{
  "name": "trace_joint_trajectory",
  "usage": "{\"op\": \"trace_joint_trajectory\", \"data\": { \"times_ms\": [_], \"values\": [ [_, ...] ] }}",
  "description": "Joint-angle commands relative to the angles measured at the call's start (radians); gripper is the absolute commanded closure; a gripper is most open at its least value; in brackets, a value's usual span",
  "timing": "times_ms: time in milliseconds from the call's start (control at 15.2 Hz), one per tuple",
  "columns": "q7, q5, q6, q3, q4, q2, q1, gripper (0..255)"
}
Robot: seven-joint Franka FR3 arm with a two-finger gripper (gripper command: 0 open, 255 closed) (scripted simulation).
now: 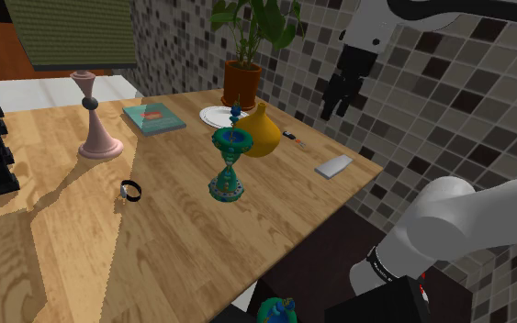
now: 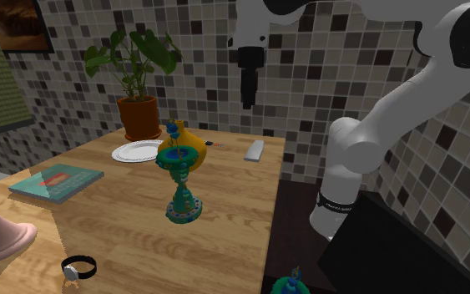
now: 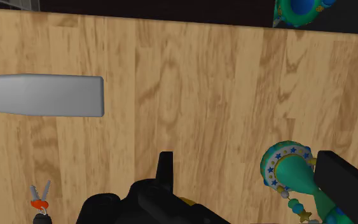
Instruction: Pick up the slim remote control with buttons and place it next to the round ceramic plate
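Wrist view: plain grey remote (image 3: 41,95) on table (image 3: 203,95).

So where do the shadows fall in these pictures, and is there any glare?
Shoulder view: the pink candlestick throws a long shadow over the wooden table toward that view's lower left. Wrist view: the grey remote lies evenly lit, without glare.

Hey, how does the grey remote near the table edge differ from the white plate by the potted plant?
The remote is grey, long and slim with straight sides; the plate is white and round. The remote lies alone near the table's edge, while the plate sits right beside the potted plant and close to the yellow vase. Both lie flat on the wooden table.
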Motion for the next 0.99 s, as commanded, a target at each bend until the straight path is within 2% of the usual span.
{"op": "trace_joint_trajectory", "data": {
  "times_ms": [0,528,924],
  "values": [
    [0.0,0.0,0.0,0.0,0.0,0.0,0.0,0],
    [-0.502,-0.189,0.077,-0.197,-0.239,-0.153,0.066,0],
    [-0.899,-0.365,0.18,-0.377,-0.34,-0.166,0.078,0]
  ]
}}
